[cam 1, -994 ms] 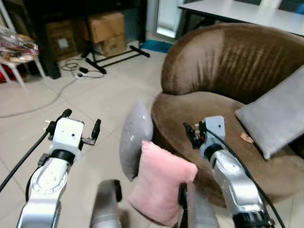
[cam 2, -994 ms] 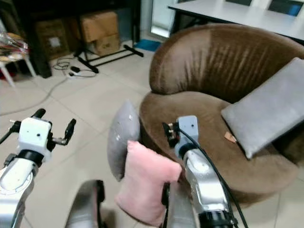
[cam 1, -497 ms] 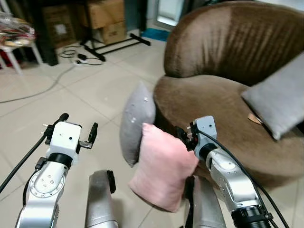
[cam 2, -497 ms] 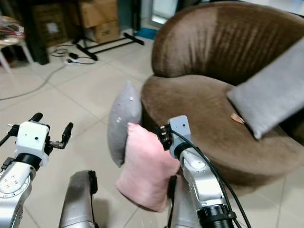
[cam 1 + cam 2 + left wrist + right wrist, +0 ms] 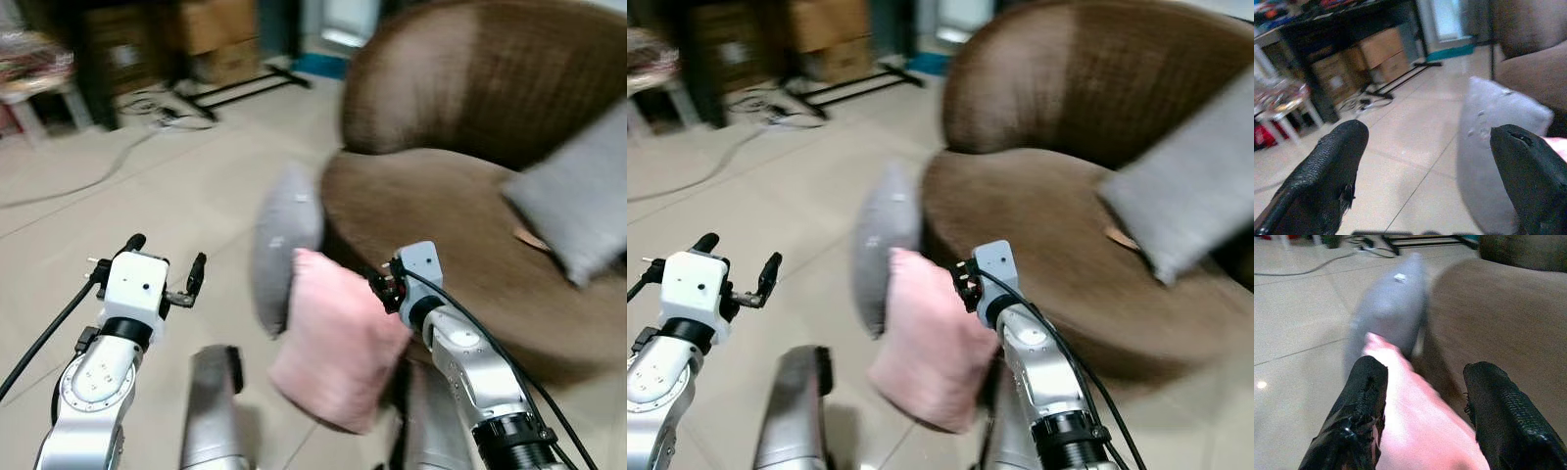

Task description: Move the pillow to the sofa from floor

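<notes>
Two pillows stand on edge on the tiled floor (image 5: 176,186), leaning against the front of the brown sofa (image 5: 470,147): a pink pillow (image 5: 338,352) low in the centre of the head frame, and a grey pillow (image 5: 284,245) just behind it, up and to the left. They overlap; can't tell if they touch. A third pillow, a grey cushion (image 5: 573,211), lies on the sofa seat at the right edge of the frame.

Right pincer (image 5: 385,287) sits at the pink pillow's upper right corner, centre frame. In the right wrist view its fingers (image 5: 1359,426) are apart with the pillow's top edge between them; not clamped on it, contact unclear.

Left pincer (image 5: 165,266) hangs over bare floor in the lower left of the frame, well apart from both pillows. Fingers (image 5: 1327,171) spread wide, nothing between them; the left wrist view looks past them at the grey pillow.

Upper left of the frame: cardboard boxes (image 5: 220,39), a black stand (image 5: 245,93) and cables (image 5: 98,176) on the floor. The head views are blurred.
</notes>
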{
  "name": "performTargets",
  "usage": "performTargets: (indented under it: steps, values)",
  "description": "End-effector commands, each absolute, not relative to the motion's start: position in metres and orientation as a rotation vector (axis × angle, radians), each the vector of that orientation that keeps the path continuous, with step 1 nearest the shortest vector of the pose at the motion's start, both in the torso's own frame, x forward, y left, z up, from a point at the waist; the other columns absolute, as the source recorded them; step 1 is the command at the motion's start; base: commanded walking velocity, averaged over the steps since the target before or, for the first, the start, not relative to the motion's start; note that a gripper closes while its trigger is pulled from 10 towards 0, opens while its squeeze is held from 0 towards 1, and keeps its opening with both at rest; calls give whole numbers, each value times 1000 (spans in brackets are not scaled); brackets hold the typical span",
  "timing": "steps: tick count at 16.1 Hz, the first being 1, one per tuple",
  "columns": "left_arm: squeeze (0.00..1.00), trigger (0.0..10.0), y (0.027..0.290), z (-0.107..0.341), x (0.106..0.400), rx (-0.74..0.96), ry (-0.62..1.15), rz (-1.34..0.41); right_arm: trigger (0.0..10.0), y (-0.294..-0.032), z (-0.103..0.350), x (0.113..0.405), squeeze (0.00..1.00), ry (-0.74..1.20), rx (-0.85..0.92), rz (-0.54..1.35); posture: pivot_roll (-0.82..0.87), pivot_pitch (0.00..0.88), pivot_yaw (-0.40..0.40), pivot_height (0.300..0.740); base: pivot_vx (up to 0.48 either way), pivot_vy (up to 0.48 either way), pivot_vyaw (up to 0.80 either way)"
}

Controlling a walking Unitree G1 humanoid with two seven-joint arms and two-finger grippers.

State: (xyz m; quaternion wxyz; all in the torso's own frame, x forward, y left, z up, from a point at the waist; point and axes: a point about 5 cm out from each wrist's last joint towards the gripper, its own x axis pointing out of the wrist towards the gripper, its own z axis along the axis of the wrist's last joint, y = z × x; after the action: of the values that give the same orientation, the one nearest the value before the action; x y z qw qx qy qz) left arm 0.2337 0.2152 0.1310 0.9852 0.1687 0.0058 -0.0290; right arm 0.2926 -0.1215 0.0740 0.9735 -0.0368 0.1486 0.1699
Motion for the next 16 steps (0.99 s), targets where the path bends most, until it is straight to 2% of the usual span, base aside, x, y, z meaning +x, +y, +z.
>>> performTargets:
  steps: [1,3,7,8,12,16]
  values:
    - [0,10000,215,134,234,339,8,-67,10000,-119,77,294,0,281,-79,331,18,0,-44,452,375,0,800]
    - [0,10000,215,133,235,348,15,-74,10000,-121,74,294,0,286,-63,295,13,0,-41,452,358,0,0]
    - [0,10000,212,132,235,361,23,-82,10000,-122,71,292,0,291,-35,286,17,0,-43,452,0,0,0]
    - [0,10000,210,132,234,359,27,-99,10000,-120,70,295,1000,292,-51,299,17,0,-41,452,0,0,0]
    - [0,10000,201,124,226,365,83,-249,10000,-107,50,307,1000,408,-228,461,12,0,-32,452,0,0,0]
    - [0,10000,202,124,216,375,120,-300,10000,-109,36,320,1000,459,-268,388,17,0,-28,452,0,0,0]
